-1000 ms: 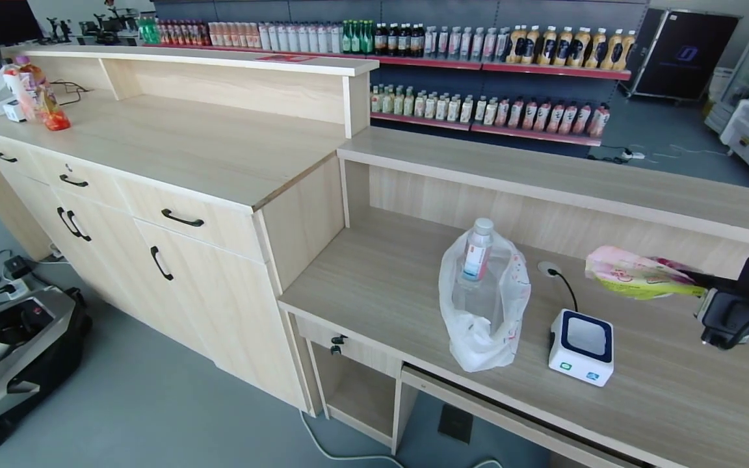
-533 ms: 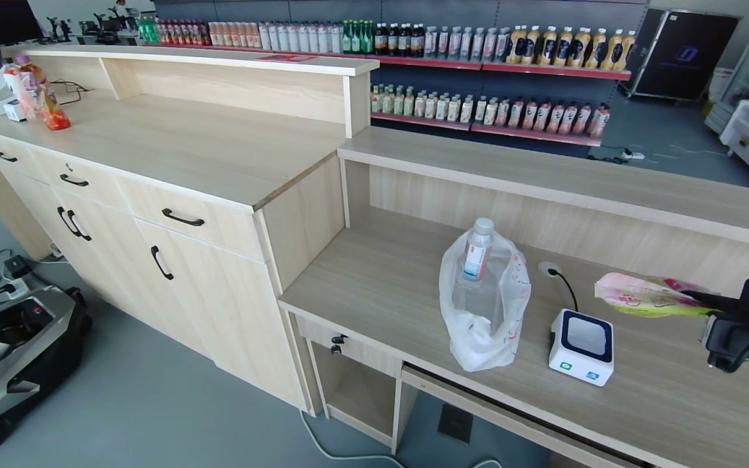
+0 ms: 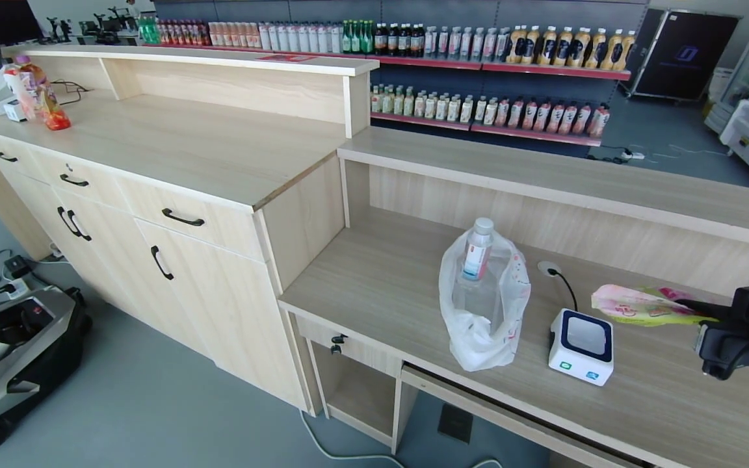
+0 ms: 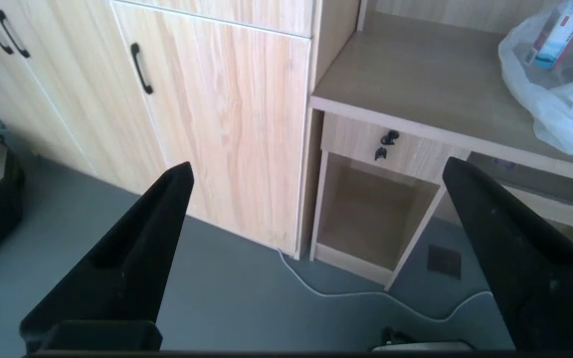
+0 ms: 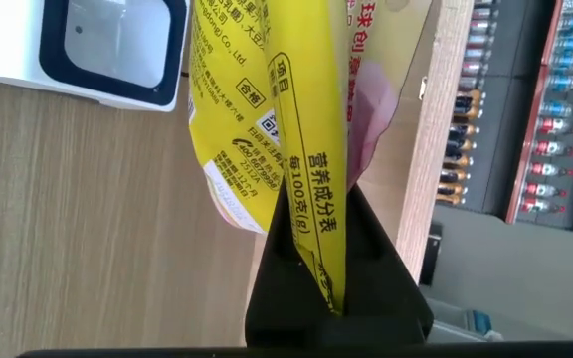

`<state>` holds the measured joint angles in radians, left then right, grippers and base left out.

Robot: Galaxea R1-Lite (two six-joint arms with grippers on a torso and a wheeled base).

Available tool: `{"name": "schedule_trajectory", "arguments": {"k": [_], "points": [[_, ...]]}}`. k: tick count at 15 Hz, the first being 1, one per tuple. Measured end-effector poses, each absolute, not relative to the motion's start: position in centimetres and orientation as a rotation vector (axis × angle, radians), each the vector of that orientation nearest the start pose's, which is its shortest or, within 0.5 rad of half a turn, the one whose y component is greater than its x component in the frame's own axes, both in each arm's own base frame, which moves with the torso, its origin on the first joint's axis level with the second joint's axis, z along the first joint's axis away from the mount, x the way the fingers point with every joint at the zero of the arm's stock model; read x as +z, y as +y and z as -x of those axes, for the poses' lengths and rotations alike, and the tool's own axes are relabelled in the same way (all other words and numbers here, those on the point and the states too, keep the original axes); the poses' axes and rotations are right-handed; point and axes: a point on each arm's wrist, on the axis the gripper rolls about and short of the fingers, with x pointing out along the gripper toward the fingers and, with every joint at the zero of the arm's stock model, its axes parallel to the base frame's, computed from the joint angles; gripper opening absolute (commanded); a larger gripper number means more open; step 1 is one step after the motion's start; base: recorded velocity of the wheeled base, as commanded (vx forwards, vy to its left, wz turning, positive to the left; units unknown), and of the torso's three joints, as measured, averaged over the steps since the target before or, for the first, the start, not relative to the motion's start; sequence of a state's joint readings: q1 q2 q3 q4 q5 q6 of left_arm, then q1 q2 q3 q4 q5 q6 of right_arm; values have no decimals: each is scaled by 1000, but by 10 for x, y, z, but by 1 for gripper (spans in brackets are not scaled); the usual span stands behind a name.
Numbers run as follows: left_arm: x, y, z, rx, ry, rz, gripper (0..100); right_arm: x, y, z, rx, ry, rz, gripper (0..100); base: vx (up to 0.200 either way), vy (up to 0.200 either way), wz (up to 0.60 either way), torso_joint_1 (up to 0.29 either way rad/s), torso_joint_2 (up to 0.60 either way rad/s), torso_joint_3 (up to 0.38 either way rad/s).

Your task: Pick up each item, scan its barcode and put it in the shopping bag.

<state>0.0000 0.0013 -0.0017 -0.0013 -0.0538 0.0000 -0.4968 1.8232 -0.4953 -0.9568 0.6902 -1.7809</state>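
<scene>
My right gripper (image 3: 696,305) is shut on a pink and yellow snack pouch (image 3: 641,305), held flat a little above the counter, just right of the white barcode scanner (image 3: 581,346). In the right wrist view the snack pouch (image 5: 267,119) is pinched between the black fingers (image 5: 366,259), with the scanner (image 5: 88,50) close beside it. A clear shopping bag (image 3: 484,305) stands left of the scanner with a water bottle (image 3: 477,250) inside. My left gripper (image 4: 316,259) hangs open over the floor beside the counter's base, holding nothing.
The scanner's black cable (image 3: 564,284) runs to a grommet in the desk (image 3: 381,286). A raised ledge (image 3: 543,169) backs the work surface. The taller counter (image 3: 173,143) to the left holds bottles and a bag (image 3: 30,91). Drink shelves (image 3: 491,71) stand behind.
My right gripper has lowered the snack pouch toward the counter, bringing it down beside the scanner. The bag, bottle and scanner have stayed put.
</scene>
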Motion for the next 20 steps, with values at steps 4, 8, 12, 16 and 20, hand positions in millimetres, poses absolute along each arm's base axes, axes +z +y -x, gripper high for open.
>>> {"name": "schedule_trajectory", "arguments": {"k": [4,8,12,16,20], "points": [[76,-1,23,-54,-2,0,100,98,-120,-263,407,34,1557,0,0,0,0,0,0,0],[76,-1,23,-54,-2,0,100,90,-112,-277,423,-20,1577,0,0,0,0,0,0,0],[76,-1,23,-54,-2,0,100,80,-109,-289,446,-34,1571,0,0,0,0,0,0,0],[76,-1,23,-54,-2,0,100,74,-110,-294,446,-41,1575,0,0,0,0,0,0,0],[76,-1,23,-54,-2,0,100,67,-108,-297,456,-47,1577,0,0,0,0,0,0,0]]}}
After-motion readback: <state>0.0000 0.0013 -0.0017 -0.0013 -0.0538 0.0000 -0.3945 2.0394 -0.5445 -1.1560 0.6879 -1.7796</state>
